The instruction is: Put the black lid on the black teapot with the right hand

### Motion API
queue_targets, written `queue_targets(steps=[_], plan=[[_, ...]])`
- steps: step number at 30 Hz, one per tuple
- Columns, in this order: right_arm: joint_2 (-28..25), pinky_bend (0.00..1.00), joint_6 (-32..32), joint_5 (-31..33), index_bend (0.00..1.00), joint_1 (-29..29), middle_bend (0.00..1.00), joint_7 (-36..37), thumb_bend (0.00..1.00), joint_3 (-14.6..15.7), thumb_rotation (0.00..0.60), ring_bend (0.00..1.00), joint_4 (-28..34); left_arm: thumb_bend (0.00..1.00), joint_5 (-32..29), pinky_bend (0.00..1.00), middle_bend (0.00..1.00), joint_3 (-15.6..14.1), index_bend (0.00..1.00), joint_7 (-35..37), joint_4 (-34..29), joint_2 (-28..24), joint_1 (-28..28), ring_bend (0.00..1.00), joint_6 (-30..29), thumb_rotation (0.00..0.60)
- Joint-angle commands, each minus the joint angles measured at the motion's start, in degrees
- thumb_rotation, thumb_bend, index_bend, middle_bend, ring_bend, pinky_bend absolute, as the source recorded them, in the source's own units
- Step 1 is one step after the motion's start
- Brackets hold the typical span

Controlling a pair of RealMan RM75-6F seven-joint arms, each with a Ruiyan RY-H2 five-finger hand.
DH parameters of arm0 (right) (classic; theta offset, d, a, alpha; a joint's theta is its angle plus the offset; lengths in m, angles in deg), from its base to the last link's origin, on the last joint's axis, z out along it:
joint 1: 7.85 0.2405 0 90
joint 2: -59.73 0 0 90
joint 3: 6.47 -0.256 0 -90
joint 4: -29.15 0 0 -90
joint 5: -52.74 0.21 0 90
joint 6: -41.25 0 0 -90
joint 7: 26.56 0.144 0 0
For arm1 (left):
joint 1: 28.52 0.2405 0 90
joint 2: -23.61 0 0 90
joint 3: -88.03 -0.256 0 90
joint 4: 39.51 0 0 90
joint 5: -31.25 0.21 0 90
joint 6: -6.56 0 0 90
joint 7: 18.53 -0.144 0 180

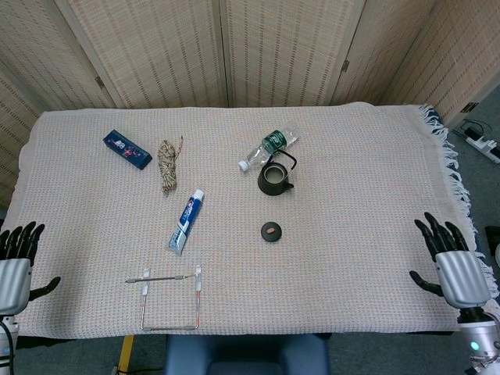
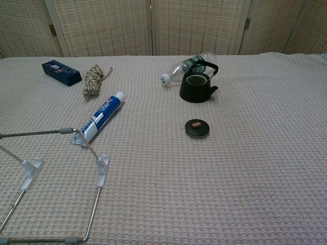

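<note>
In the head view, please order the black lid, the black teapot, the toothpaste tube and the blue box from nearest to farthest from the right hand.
Measured from the right hand at the table's right edge:
1. Black lid, centre of the table.
2. Black teapot, just beyond the lid, open top.
3. Toothpaste tube, left of centre.
4. Blue box, far left corner.

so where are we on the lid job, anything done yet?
Nothing done yet. The black lid lies flat on the cloth, apart from the black teapot, whose mouth is open. In hand: nothing; the right hand is empty at the table's right edge with fingers spread, the left hand likewise at the left edge. Left: reach, grasp the lid, seat it on the teapot.
</note>
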Motion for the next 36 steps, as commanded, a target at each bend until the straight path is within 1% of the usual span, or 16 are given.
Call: queue_targets(steps=[1, 2, 5, 9, 13, 16, 20, 23, 28, 36], plan=[[-0.16, 0.3, 2.93, -1.35, 0.0, 2.87, 0.05, -2.07, 0.22, -0.64, 0.6, 0.29, 1.22, 0.12, 0.05, 0.0, 0.0, 0.0, 0.01, 0.04, -0.05, -0.06, -0.04, 0.0, 0.04, 0.6], [-0.27, 0.39, 3.65, -1.66, 0.0, 3.61, 0.06, -2.4, 0.22, -0.83, 0.6, 0.36, 1.75, 0.12, 0.1, 0.0, 0.0, -0.01, 0.01, 0.05, -0.07, -0.09, -0.07, 0.0, 0.05, 0.6], [-0.86, 0.62, 7.5, -2.67, 0.0, 6.92, 0.08, -3.51, 0.22, -1.44, 0.6, 0.54, 3.91, 0.12, 0.31, 0.0, 0.0, -0.03, 0.02, 0.22, -0.19, -0.24, -0.11, 0.0, 0.02, 0.6], [-0.77, 0.76, 13.03, -2.76, 0.02, 11.5, 0.09, -5.99, 0.22, -2.67, 0.6, 0.71, 5.99, 0.12, 0.64, 0.0, 0.0, -0.07, 0.02, 0.3, -0.65, -0.61, -0.1, 0.0, -0.15, 0.6], [0.96, 0.86, 18.76, -1.33, 0.07, 16.39, 0.15, -7.34, 0.22, -4.42, 0.6, 0.79, 6.45, 0.12, 1.18, 0.0, 0.0, -0.16, 0.03, 0.41, -0.99, -1.03, 0.07, 0.0, -0.67, 0.6], [2.95, 0.89, 23.38, 1.35, 0.08, 20.1, 0.18, -9.17, 0.22, -5.93, 0.6, 0.82, 5.95, 0.12, 1.26, 0.0, 0.0, -0.17, 0.03, 0.56, -1.17, -1.24, 0.21, 0.0, -0.93, 0.6], [6.03, 0.91, 29.3, 5.82, 0.09, 24.9, 0.21, -13.81, 0.22, -7.46, 0.6, 0.83, 5.3, 0.12, 1.54, 0.0, 0.0, -0.26, 0.03, 0.57, -1.47, -1.47, 0.33, 0.0, -1.16, 0.6], [8.49, 0.92, 32.55, 9.33, 0.09, 27.87, 0.22, -16.28, 0.22, -8.35, 0.6, 0.84, 4.12, 0.12, 1.55, 0.0, 0.0, -0.29, 0.03, 0.49, -1.61, -1.55, 0.47, 0.0, -1.37, 0.6], [12.25, 0.93, 35.34, 13.8, 0.1, 31.54, 0.23, -20.74, 0.22, -8.8, 0.6, 0.85, 1.65, 0.12, 1.32, 0.0, 0.0, -0.3, 0.03, 0.42, -1.96, -1.7, 0.58, 0.0, -1.35, 0.6], [17.12, 0.93, 38.03, 20.89, 0.11, 36.33, 0.22, -27.49, 0.22, -8.05, 0.6, 0.84, -2.27, 0.12, 1.11, 0.0, 0.0, -0.44, 0.03, 0.1, -2.2, -1.68, 0.43, 0.0, -0.75, 0.6]])
